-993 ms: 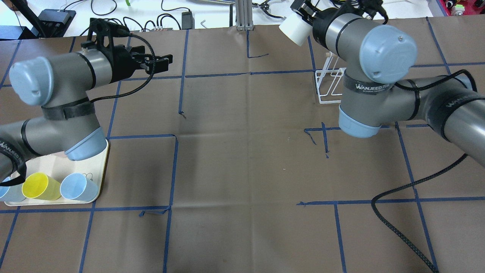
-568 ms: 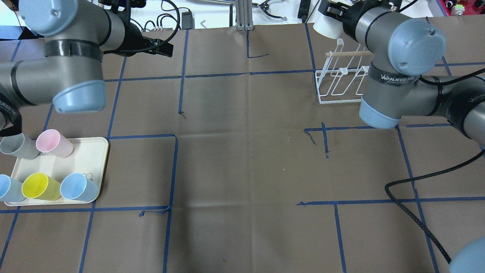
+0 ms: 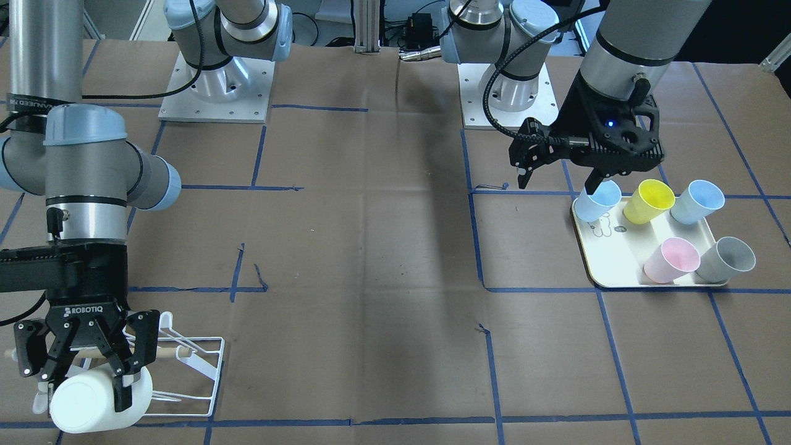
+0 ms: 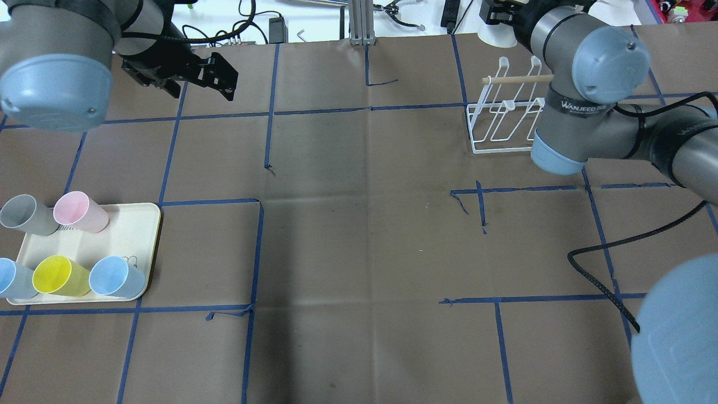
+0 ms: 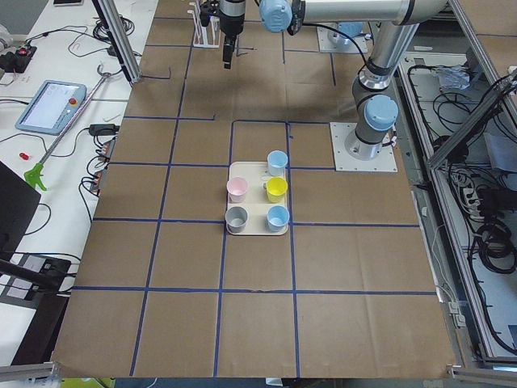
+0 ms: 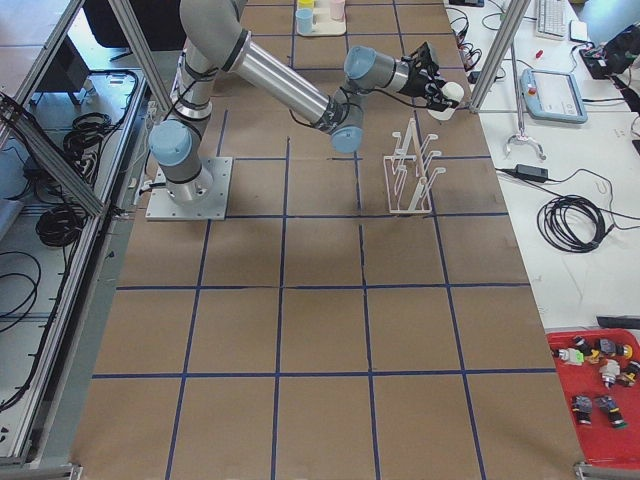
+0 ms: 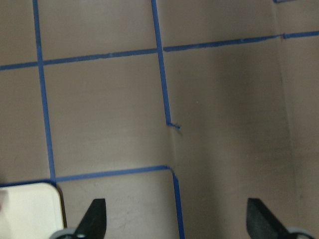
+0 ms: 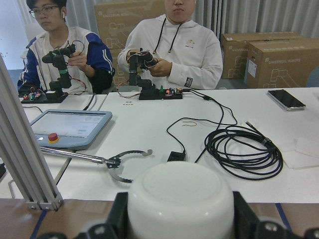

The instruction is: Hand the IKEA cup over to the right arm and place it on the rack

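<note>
From across the table: grips the IKEA cup sideways in the right gripper, fingers closed on its wall and base turned away from the rack just beside it, likely so that the mouth can meet a peg. Hangs the left gripper spread wide and empty off to the side of the tray of coloured cups, well apart from the work. From overhead: shows only a sliver of white cup past the right arm, which covers one side of the rack and one end of its dowel, and probably crowds the approach. From the right end: hangs the cup above and beyond the pegs, seemingly apart from them. From the left wrist: nothing between the parted fingers. From the right wrist: fills the jaws with the cup, with people and cables beyond.
</note>
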Controlling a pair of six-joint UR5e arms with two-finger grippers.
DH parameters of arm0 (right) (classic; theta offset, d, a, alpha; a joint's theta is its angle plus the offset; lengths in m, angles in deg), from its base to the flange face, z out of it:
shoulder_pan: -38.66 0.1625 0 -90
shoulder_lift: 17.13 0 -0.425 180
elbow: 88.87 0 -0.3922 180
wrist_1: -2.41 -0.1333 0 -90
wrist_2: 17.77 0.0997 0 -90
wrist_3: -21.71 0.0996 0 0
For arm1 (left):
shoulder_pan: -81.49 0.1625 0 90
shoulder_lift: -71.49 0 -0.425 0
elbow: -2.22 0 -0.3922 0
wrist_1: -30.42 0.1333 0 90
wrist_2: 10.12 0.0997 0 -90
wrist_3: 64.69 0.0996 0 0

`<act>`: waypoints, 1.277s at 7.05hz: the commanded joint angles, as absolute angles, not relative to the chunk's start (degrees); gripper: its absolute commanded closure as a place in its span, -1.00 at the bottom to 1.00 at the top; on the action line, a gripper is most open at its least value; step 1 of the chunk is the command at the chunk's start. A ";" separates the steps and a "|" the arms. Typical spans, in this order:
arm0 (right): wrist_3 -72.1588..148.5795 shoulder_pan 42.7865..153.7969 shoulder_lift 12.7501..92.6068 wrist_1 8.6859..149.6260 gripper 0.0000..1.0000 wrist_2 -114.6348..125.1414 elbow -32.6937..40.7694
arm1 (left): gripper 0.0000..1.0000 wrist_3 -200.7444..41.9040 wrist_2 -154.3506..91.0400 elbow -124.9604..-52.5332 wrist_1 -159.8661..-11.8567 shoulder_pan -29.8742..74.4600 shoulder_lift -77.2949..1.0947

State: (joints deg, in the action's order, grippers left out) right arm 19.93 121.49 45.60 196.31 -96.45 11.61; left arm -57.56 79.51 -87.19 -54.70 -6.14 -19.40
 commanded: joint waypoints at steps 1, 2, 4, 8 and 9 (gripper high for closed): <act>18.55 120.75 43.52 196.56 0.80 -96.60 12.28 | -0.98 -58.45 79.70 -88.56 -59.48 -6.14 -15.71; 18.55 120.84 43.86 197.86 0.80 -96.78 14.12 | -0.98 -58.36 79.96 -89.35 -60.89 -5.53 -15.35; 18.72 120.84 43.52 197.97 0.80 -96.96 14.75 | -0.97 -56.09 81.79 -91.63 -61.08 -3.00 -14.47; 18.98 120.84 43.08 197.88 0.31 -97.48 16.51 | -0.94 -33.19 82.78 -106.55 -55.13 17.54 -7.45; 19.51 120.84 42.99 197.70 -0.97 -97.49 16.42 | -0.95 -29.57 82.60 -109.89 -52.92 21.94 -6.65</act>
